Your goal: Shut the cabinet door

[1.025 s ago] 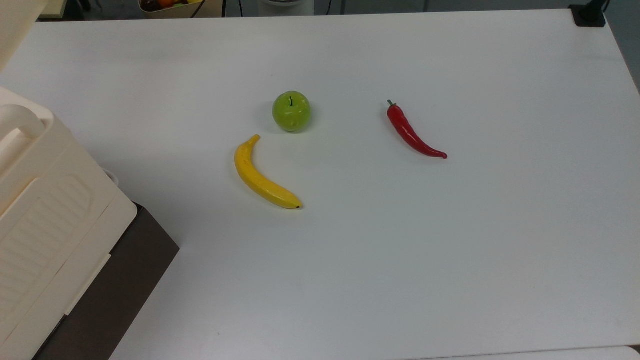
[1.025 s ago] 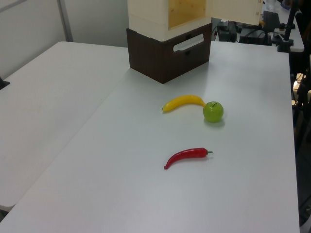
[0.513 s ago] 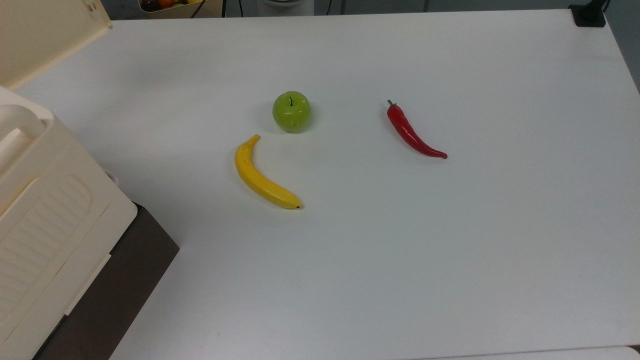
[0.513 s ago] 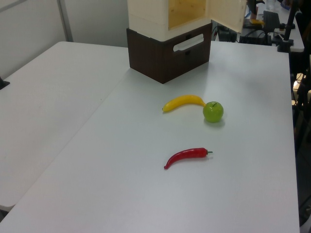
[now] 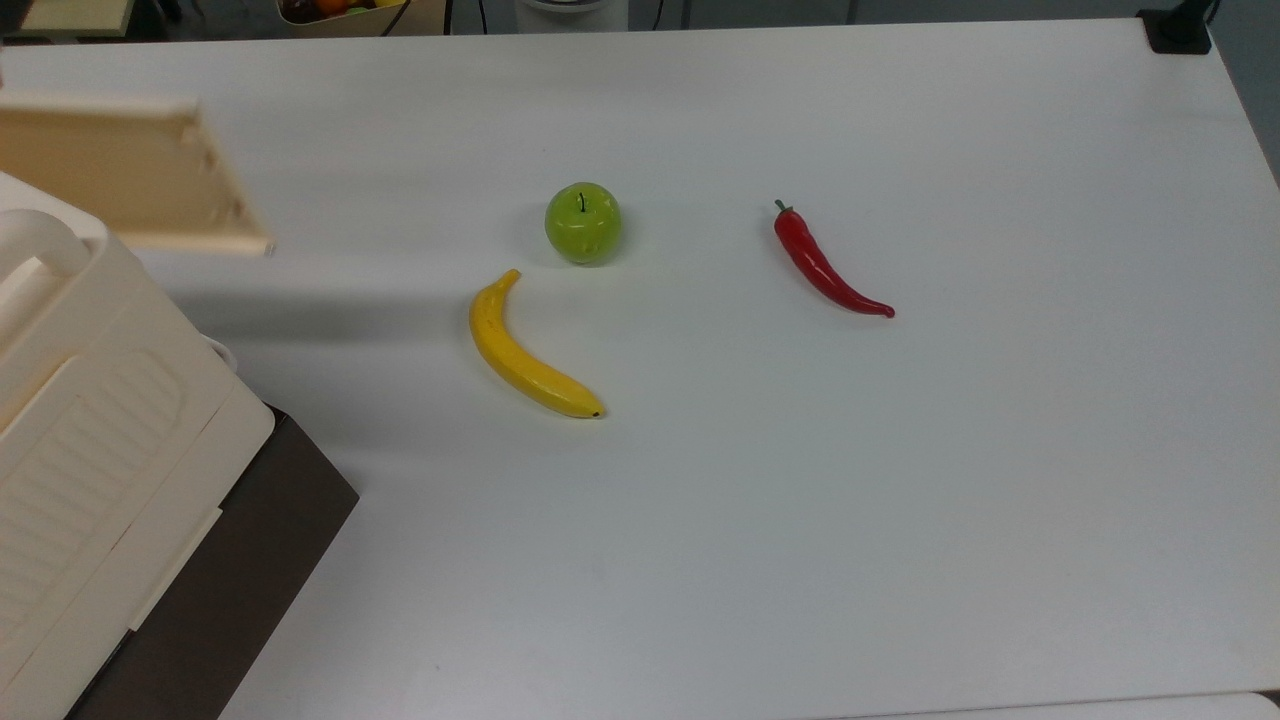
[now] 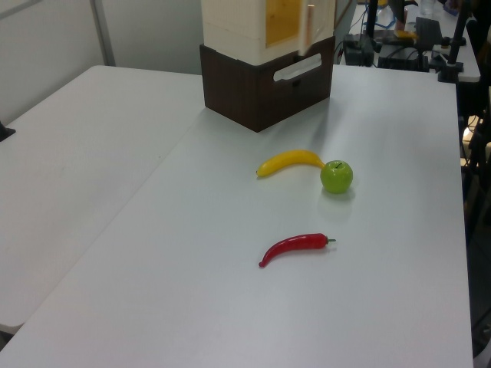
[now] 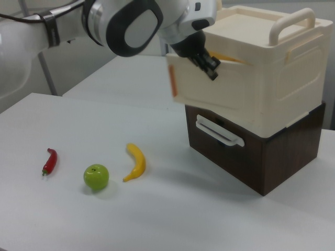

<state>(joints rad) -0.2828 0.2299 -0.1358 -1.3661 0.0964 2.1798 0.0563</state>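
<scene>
On the white table point(image 5: 900, 500) the red chili pepper point(image 7: 49, 161), green apple point(image 7: 96, 177) and banana point(image 7: 136, 161) lie where they were, well clear of the action. Behind them, the cabinet door point(image 7: 209, 86) has swung far inward over the last second and now stands partly ajar from the cabinet point(image 7: 282, 78) front. The gripper point(image 7: 208, 64) presses against the door's outer face; its fingers are closed. Closing looks nearly finished.

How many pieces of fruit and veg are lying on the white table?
3: a green apple near the middle, a banana just below it in the top view, and a red chili pepper toward the top view's right.
</scene>
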